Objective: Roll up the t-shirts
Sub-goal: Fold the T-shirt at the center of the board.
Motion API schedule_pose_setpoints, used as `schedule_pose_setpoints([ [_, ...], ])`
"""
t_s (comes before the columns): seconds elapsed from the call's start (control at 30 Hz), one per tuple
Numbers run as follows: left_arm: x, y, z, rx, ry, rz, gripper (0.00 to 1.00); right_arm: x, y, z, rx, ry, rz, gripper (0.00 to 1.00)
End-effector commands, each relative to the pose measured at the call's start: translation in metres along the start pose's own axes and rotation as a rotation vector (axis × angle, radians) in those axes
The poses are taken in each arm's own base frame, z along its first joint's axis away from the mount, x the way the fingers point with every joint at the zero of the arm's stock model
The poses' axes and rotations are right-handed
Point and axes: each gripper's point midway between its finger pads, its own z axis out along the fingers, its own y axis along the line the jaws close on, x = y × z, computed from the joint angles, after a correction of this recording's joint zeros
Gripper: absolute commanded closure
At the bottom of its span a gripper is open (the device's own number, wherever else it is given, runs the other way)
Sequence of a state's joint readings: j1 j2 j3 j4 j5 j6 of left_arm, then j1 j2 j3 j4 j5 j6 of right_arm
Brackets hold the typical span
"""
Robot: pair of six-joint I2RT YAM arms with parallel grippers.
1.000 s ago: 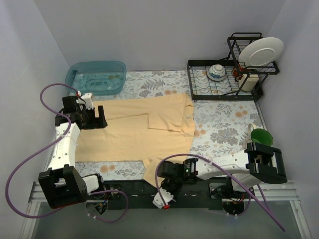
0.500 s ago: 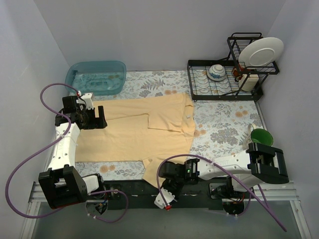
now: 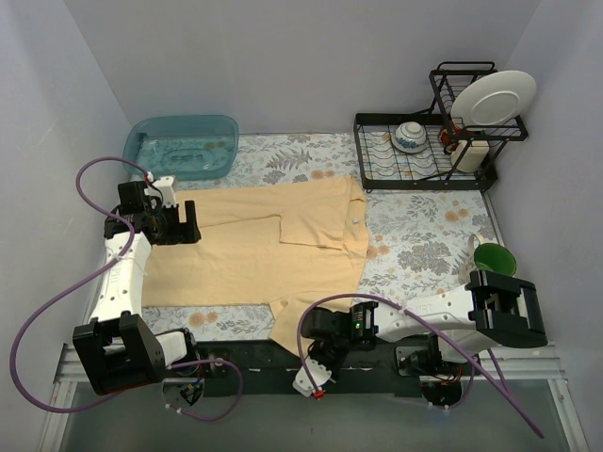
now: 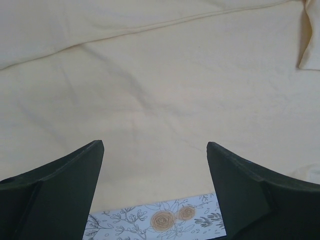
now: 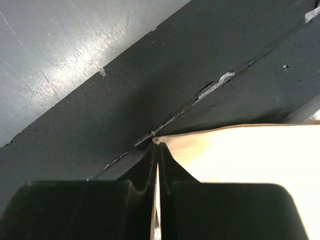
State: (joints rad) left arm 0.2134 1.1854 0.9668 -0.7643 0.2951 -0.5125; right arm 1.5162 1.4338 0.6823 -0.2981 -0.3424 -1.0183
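A pale yellow-beige t-shirt (image 3: 254,250) lies spread flat on the floral table cover (image 3: 424,235), one sleeve folded over near the middle. My left gripper (image 3: 179,224) hangs open over the shirt's left edge; in the left wrist view its fingers (image 4: 60,185) straddle the cloth (image 4: 160,90) above a strip of floral cover. My right gripper (image 3: 311,350) is at the near edge, shut on the shirt's near corner (image 5: 165,142), pinched between its fingertips over the black base rail.
A blue tub (image 3: 181,146) stands at the back left. A black dish rack (image 3: 424,151) with a bowl and a white plate (image 3: 492,97) stands at the back right. A green cup (image 3: 494,258) sits at the right edge. The black rail (image 3: 377,363) runs along the front.
My right gripper has crept slightly toward the near edge with the shirt corner. The left arm has not moved.
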Motion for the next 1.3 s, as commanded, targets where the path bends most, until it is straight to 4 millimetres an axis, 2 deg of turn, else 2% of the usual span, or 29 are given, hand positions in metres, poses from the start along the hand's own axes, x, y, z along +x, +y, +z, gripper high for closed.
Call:
schedule_pose_setpoints([
  [0.0,0.001,0.011,-0.009,-0.072,-0.004,0.012,0.16,0.003,-0.002,-0.006,0.023,0.03,0.03,0.99],
  [0.07,0.005,0.019,-0.013,-0.12,0.012,0.007,0.16,0.007,-0.007,-0.021,0.052,0.061,0.092,0.99],
  [0.1,0.009,0.023,-0.015,-0.146,0.027,0.008,0.16,0.003,-0.014,-0.029,0.075,0.057,0.111,0.99],
  [0.17,0.024,0.044,-0.025,-0.251,0.074,0.011,0.14,0.008,-0.021,-0.045,0.118,0.068,0.186,0.99],
  [0.2,0.035,0.055,-0.027,-0.299,0.103,0.001,0.14,0.01,-0.018,-0.051,0.111,0.079,0.214,0.99],
  [0.23,0.047,0.079,-0.037,-0.397,0.142,-0.018,0.13,0.009,-0.022,-0.059,0.134,0.074,0.231,0.99],
  [0.27,0.057,0.089,-0.04,-0.427,0.174,-0.039,0.13,0.012,-0.023,-0.065,0.144,0.077,0.27,0.99],
  [0.33,0.082,0.111,-0.05,-0.451,0.238,-0.136,0.15,0.015,-0.019,-0.071,0.131,0.088,0.298,0.99],
  [0.4,0.095,0.117,-0.047,-0.398,0.262,-0.226,0.18,0.02,-0.016,-0.075,0.119,0.105,0.316,0.99],
  [0.5,0.12,0.144,-0.05,-0.462,0.276,-0.328,0.21,0.023,-0.02,-0.079,0.132,0.114,0.331,0.99],
  [0.57,0.132,0.155,-0.051,-0.491,0.285,-0.359,0.23,0.025,-0.025,-0.082,0.144,0.114,0.342,0.99],
  [0.6,0.14,0.168,-0.052,-0.518,0.281,-0.4,0.25,0.026,-0.026,-0.083,0.146,0.115,0.344,0.99],
  [0.7,0.161,0.183,-0.047,-0.506,0.301,-0.486,0.31,0.029,-0.029,-0.085,0.154,0.116,0.355,0.99],
  [1.0,0.16,0.208,-0.04,-0.554,0.277,-0.442,0.38,0.035,-0.03,-0.087,0.166,0.113,0.384,0.99],
  [1.1,0.158,0.211,-0.036,-0.546,0.261,-0.418,0.42,0.036,-0.03,-0.086,0.171,0.112,0.388,0.99],
  [1.27,0.167,0.211,-0.028,-0.517,0.302,-0.427,0.51,0.039,-0.029,-0.085,0.176,0.115,0.39,0.99],
])
